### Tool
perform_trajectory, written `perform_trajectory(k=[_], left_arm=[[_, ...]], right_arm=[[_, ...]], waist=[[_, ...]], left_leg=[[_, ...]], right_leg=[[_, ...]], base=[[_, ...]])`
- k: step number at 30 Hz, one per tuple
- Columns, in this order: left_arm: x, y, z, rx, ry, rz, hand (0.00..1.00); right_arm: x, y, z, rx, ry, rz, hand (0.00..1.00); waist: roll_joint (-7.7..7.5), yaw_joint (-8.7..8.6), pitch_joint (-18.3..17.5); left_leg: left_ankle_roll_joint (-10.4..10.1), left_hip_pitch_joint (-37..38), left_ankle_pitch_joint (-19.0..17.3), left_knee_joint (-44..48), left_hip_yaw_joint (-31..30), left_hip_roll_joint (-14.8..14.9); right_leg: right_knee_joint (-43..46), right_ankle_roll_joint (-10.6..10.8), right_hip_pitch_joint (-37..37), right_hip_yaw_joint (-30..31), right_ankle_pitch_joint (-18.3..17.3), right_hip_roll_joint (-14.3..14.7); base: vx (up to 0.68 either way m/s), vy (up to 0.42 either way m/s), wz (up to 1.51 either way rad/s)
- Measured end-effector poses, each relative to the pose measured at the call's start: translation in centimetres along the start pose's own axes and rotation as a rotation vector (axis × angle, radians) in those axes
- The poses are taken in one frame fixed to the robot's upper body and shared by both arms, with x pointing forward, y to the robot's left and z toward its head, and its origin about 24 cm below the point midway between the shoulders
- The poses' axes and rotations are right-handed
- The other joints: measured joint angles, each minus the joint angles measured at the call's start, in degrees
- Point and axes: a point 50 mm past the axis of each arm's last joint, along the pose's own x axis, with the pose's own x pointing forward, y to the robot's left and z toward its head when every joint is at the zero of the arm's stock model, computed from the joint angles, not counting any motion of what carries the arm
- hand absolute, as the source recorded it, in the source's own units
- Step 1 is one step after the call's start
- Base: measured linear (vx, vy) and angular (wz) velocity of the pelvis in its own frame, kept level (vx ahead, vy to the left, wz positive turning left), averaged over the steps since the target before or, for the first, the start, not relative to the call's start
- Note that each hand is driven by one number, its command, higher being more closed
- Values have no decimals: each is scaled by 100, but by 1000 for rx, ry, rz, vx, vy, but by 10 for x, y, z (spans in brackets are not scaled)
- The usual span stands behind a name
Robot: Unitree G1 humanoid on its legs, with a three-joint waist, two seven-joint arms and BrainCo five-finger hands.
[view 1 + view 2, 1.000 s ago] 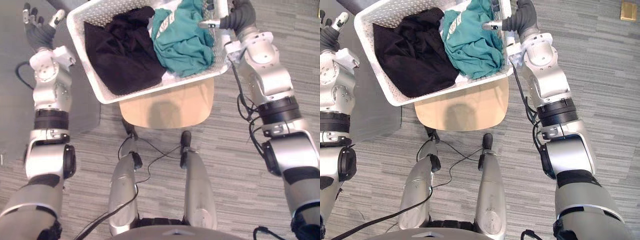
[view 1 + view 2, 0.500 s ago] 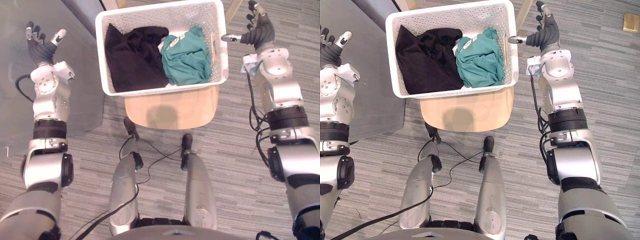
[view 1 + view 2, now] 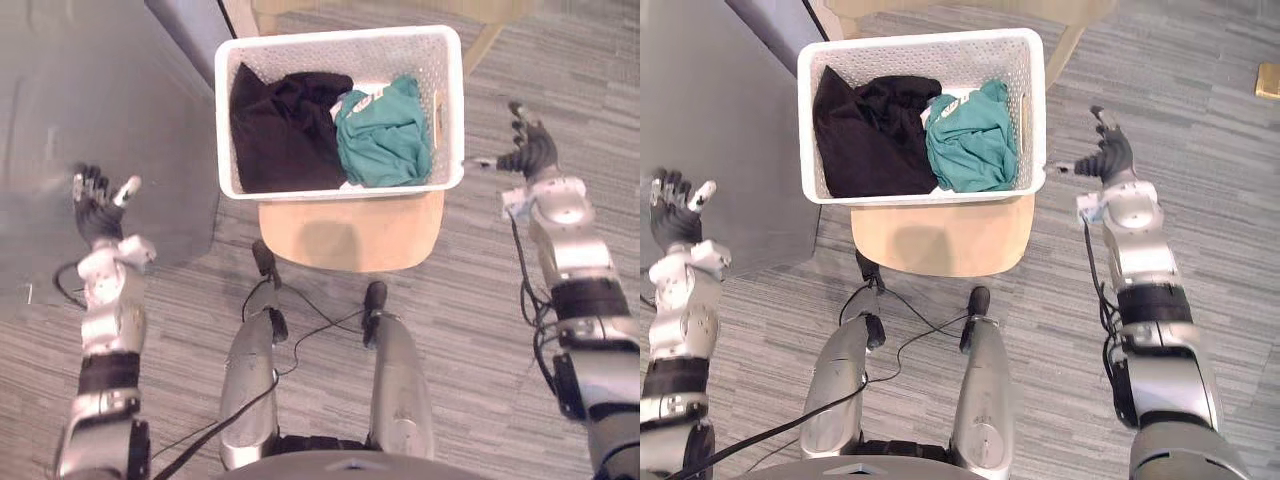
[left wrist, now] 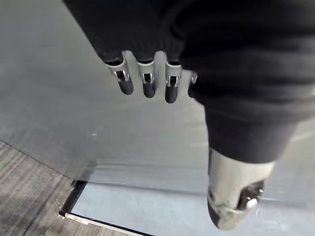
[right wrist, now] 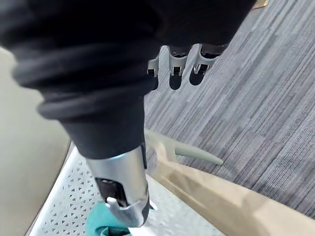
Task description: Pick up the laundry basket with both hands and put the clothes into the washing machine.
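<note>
The laundry basket [image 3: 340, 36] sits on the wooden chair [image 3: 350, 232], clothes [image 3: 385, 142] inside. Both hands are spread wide and empty: your right hand [image 3: 530, 152] near its rim, your left hand [image 3: 98, 207] well apart. Keep drawing both back and lower them, leaving the basket on the chair.

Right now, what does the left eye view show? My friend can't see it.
A white perforated plastic laundry basket sits on a light wooden chair seat, holding a crumpled black garment beside a teal garment. The robot's left hand and right hand are open on either side, touching nothing.
</note>
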Motion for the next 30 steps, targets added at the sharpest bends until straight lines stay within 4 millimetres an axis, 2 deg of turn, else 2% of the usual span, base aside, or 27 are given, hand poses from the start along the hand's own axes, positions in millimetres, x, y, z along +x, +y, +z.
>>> perform_trajectory(k=[2,4,6,7,8,10,11,13,14,16,18,19,20,21,22,25,27,30], left_arm=[[-12,13,-11,-8,35,42,0],[-27,28,-28,-18,96,95,0],[-40,36,-40,-15,144,119,0],[-51,44,-53,-14,195,139,0],[-56,47,-58,-13,219,146,0],[-76,60,-90,12,365,184,0],[-83,64,-99,24,411,192,0],[-109,75,-131,71,572,225,0],[-118,78,-139,85,621,233,0],[-155,88,-170,142,816,258,0],[-180,95,-185,160,931,284,0],[-204,103,-195,179,1031,329,0],[-213,106,-197,182,1065,346,0],[-221,112,-198,172,1089,393,0],[-227,120,-198,193,1109,424,0],[-239,126,-199,185,1148,481,0],[-245,127,-199,180,1158,498,0],[-248,121,-202,187,1172,479,0]], right_arm=[[-14,-7,-17,3,39,-24,0],[-38,-13,-48,43,119,-67,0],[-56,-9,-71,70,193,-82,0],[-76,-1,-95,101,276,-88,0],[-84,3,-103,112,309,-85,0],[-121,22,-135,179,442,-79,0],[-131,28,-142,200,476,-81,0],[-166,50,-165,261,596,-68,0],[-176,57,-170,280,633,-66,0],[-220,88,-194,360,803,-49,0],[-249,108,-206,408,924,-33,0],[-277,125,-214,444,1039,-19,0],[-287,131,-217,457,1083,-13,0],[-307,142,-221,478,1167,6,0],[-317,144,-225,520,1214,-24,0],[-335,140,-232,533,1296,-59,0],[-357,137,-238,538,1396,-97,0],[-367,134,-241,511,1451,-94,0]], waist=[[-15,19,-14],[-18,17,-15],[-61,15,-45],[-102,9,-73],[-111,4,-81],[-171,-6,-240],[-188,-20,-305],[-273,-38,-574],[-294,-39,-669],[-388,-56,-945],[-435,-63,-1102],[-446,-67,-1289],[-446,-68,-1370],[-440,-73,-1495],[-461,-73,-1588],[-458,-108,-1703],[-425,-153,-1844],[-337,-232,-1980]], left_leg=[[-3,49,-2,0,-1,-6],[-7,190,-11,-1,-42,-8],[-17,328,-40,4,-41,-8],[-34,488,-78,15,-49,-8],[-40,557,-97,31,-52,-6],[-72,795,-200,98,-55,-10],[-74,860,-213,93,-54,-16],[-74,1107,-279,62,-17,-40],[-82,1164,-293,35,3,-42],[-96,1539,-292,-180,41,-83],[-91,1743,-297,-259,82,-93],[-98,1929,-308,-351,187,-97],[-97,1994,-314,-388,223,-96],[-108,2111,-326,-433,281,-91],[-118,2267,-372,-433,384,-90],[-140,2641,-470,-434,523,-99],[-166,2827,-501,-435,527,-100],[-174,2900,-496,-458,458,-96]], right_leg=[[-22,5,47,6,-18,-2],[-56,12,218,-12,-33,-1],[-84,16,360,-11,-47,2],[-119,15,544,-22,-65,4],[-139,16,630,-28,-71,5],[-206,32,932,-52,-107,-4],[-231,38,1004,-54,-116,-5],[-351,41,1272,-57,-149,-6],[-402,40,1341,-58,-155,-1],[-603,5,1664,-45,-165,7],[-725,10,1858,-26,-155,2],[-893,35,2033,2,-117,19],[-961,28,2086,24,-85,30],[-1076,-1,2209,48,-40,70],[-1116,-12,2287,170,-20,77],[-1173,-8,2592,289,-23,70],[-1150,-7,2768,288,-81,71],[-991,-25,2835,215,-194,75]], base=[[23,-82,2],[42,-77,4],[56,-80,2],[55,-78,2],[68,-88,4],[60,-75,3],[54,-55,2],[55,-43,-1],[67,-31,-4],[101,-46,-6],[83,-34,-11],[69,-16,-18],[96,-17,-24],[65,-15,-33],[79,-22,-35],[37,-18,-26],[29,-40,-1],[-9,-44,12]])
